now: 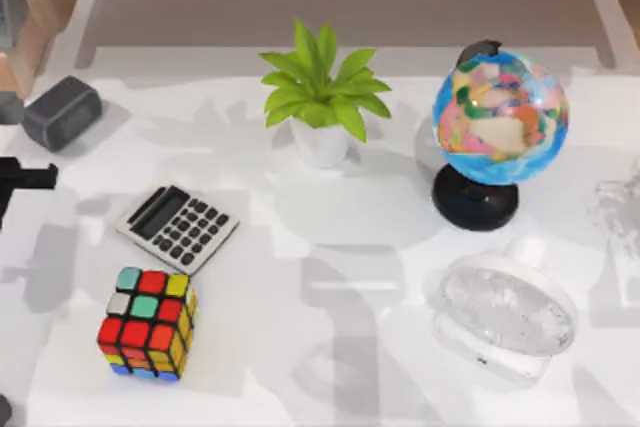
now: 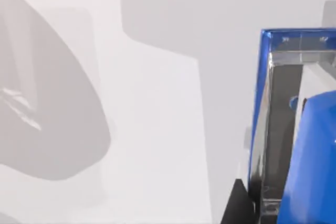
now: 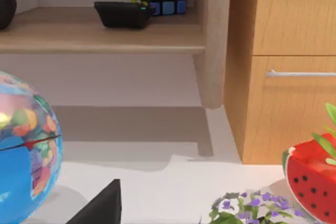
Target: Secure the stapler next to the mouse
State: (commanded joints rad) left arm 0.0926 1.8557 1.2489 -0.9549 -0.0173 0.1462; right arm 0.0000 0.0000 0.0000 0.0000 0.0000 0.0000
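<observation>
Stapler (image 2: 310, 145), blue with a chrome frame, sat close against the left hand's camera above the white desk (image 2: 157, 129); grip state indeterminable.

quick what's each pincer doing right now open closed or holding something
Left pincer: cannot be told; the blue stapler sits close beside its finger in the left wrist view.
Right pincer: cannot be told.
</observation>
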